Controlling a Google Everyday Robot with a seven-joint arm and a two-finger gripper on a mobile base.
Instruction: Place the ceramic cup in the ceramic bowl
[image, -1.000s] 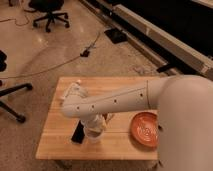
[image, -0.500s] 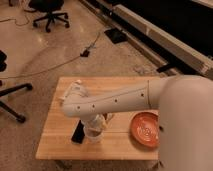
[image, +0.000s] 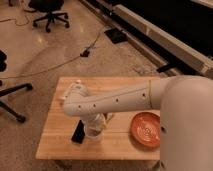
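The ceramic cup (image: 95, 135), small and white, stands on the wooden table (image: 120, 147) near its front edge, left of centre. My gripper (image: 89, 133) reaches down from the white arm right onto it, with a flat black object on the table by the cup's left side, and appears shut on the cup. The cup's upper part is hidden by the wrist. The ceramic bowl (image: 146, 130), wide, orange-red with pale swirls inside, rests on the table to the right of the cup, about a hand's width away. My white arm body covers the table's right edge.
The table stands on a tan floor. A black office chair (image: 48, 14) is at the back left, and another chair's base (image: 10, 102) at the left edge. A cable (image: 65, 62) and a black box (image: 116, 35) lie on the floor behind the table.
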